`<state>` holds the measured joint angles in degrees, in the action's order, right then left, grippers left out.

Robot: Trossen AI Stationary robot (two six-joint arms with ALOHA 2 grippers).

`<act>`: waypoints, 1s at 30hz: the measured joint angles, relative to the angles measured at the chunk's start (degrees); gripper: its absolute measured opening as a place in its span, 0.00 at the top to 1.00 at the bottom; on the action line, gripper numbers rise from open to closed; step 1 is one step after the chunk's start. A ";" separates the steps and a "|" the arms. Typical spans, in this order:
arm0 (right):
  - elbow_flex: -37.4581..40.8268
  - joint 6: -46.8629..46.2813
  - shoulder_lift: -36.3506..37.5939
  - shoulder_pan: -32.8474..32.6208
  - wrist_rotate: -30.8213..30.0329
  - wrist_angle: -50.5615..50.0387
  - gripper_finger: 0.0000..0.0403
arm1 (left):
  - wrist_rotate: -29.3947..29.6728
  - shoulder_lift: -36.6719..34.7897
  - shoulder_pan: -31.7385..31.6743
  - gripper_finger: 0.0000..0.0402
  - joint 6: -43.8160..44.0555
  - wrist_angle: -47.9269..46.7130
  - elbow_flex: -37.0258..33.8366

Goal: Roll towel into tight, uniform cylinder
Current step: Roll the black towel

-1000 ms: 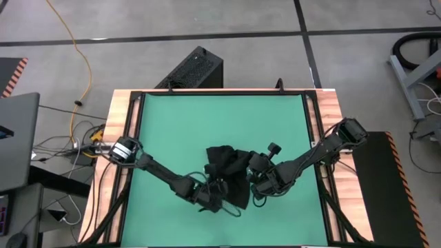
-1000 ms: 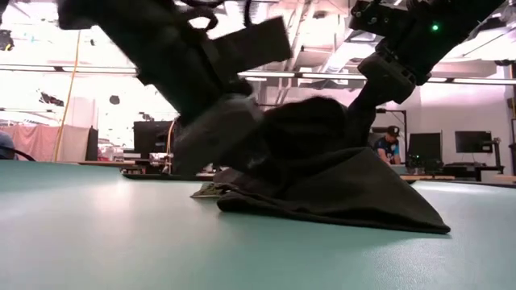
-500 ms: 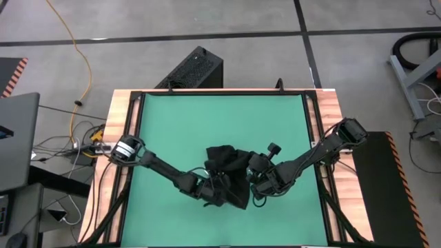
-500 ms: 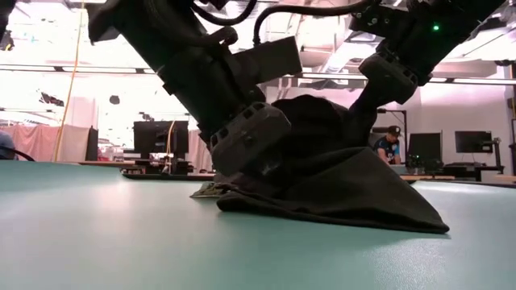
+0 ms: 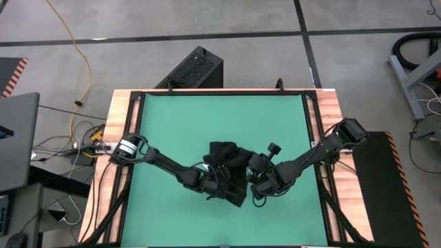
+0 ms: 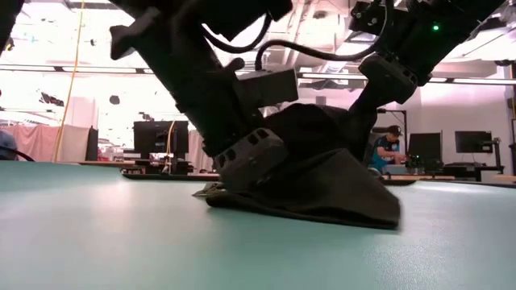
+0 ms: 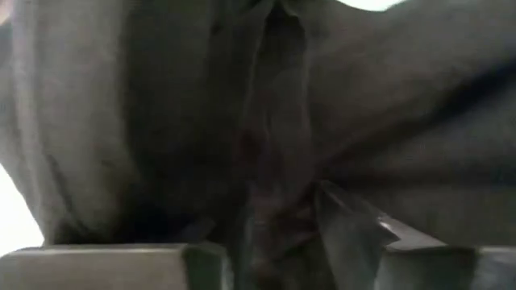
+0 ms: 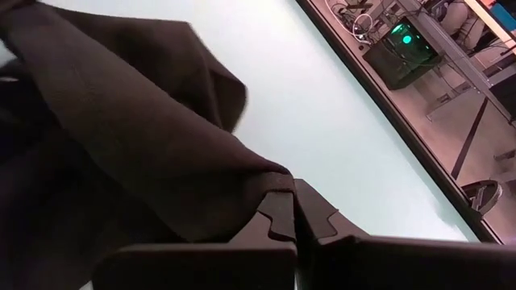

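We find the left gripper [image 5: 212, 187] buried in the towel [image 5: 229, 171] on its near-left side; its wrist view shows cloth bunched between 2 spread fingers [image 7: 355, 234], though we cannot tell whether they actually grip it. Against the picture taken 1 second earlier, this gripper has travelled in toward the towel's centre, and the near edge of the cloth has drawn in with it.

The right gripper [image 5: 256, 183] sits at the towel's right edge with its fingers [image 8: 278, 217] pressed together on a fold of cloth, and we see no shift in its position over the same interval.

The towel lies just in front of the middle of the green mat [image 5: 172, 124], which covers the counter. In the low view its trailing corner has pulled back, leaving a shorter heap [image 6: 322, 173].

In our judgement, the cloth is being gathered rather than rolled. The heap is creased and uneven, with no cylinder forming. We expect it must be flattened before a tight, uniform roll is possible.
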<state>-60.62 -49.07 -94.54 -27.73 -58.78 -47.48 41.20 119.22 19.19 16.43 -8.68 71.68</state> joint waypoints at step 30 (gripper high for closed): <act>-4.44 7.79 2.61 0.12 -1.03 -1.39 1.00 | 9.63 -25.79 4.53 1.00 15.67 -40.08 0.00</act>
<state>-65.06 -41.27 -91.93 -27.61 -59.81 -48.88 50.83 93.43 23.73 32.10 -48.76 71.68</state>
